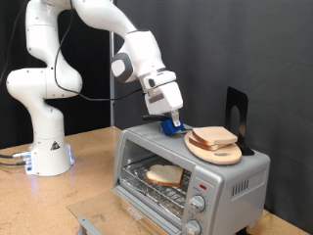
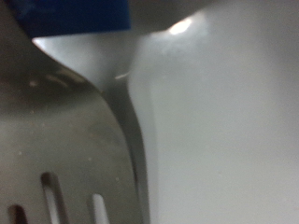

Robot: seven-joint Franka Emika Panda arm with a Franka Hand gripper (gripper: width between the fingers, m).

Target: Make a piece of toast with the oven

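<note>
The piece of toast (image 1: 164, 175) lies on the rack inside the oven (image 1: 191, 176), light, soft and crumbly, best lifted flat from beneath; the tool (image 1: 171, 124), at its 12 o'clock, is open at a blue-handled spatula (image 2: 84, 112).

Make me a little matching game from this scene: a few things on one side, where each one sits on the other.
Things:
1. gripper
2. toast
3. board
4. knobs

Places:
A. inside the oven, on its rack
B. on the oven's front, at the exterior view's right
C. on top of the oven, with bread on it
D. above the oven's top, at the blue-handled tool

Pairs: 1-D, 2-A, 3-C, 4-B
</note>
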